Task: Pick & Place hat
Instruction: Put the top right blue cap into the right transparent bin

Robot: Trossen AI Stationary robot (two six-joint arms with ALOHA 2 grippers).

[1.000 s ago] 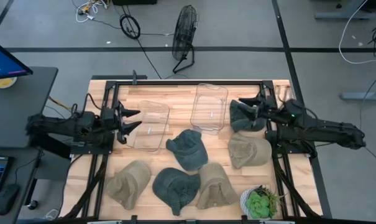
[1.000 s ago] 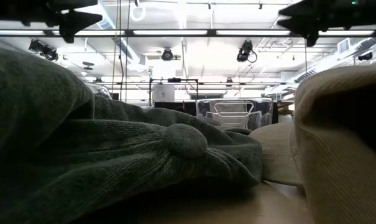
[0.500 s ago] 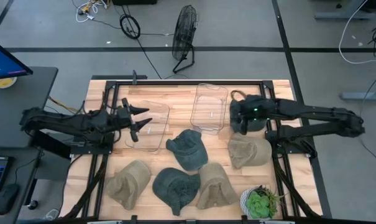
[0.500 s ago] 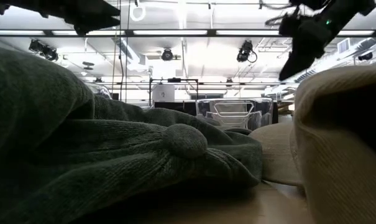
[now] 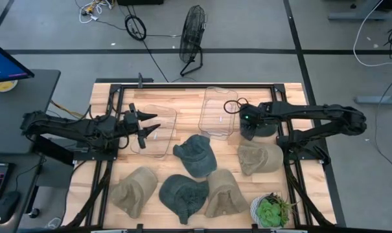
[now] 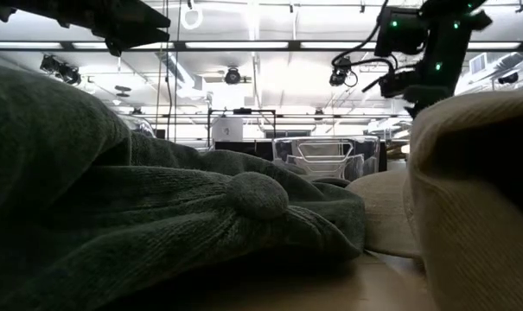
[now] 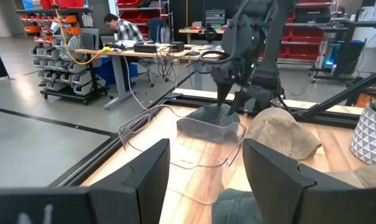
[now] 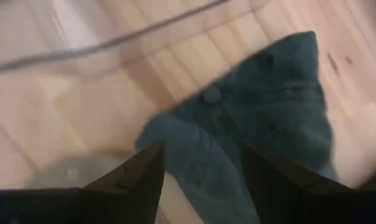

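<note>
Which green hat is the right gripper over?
The dark green hat at the table's far right edge, beneath the right gripper; the other green hats lie mid-table.

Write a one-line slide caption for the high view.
Right end effector descends on the dark green hat beside a clear bin; left end effector hovers open over another bin.

The wooden table (image 5: 183, 97) carries everything here. Two clear bins sit up top: one at eleven o'clock (image 5: 155, 129), another at twelve (image 5: 218, 112). A dark green hat (image 5: 196, 155) lies dead centre, a second green hat (image 5: 183, 196) at six. Tan hats rest at seven (image 5: 134, 189), five (image 5: 224, 192) and three (image 5: 259, 157). A dark green hat (image 5: 267, 127) sits at two, and a potted plant (image 5: 271, 210) at the five o'clock corner.
</note>
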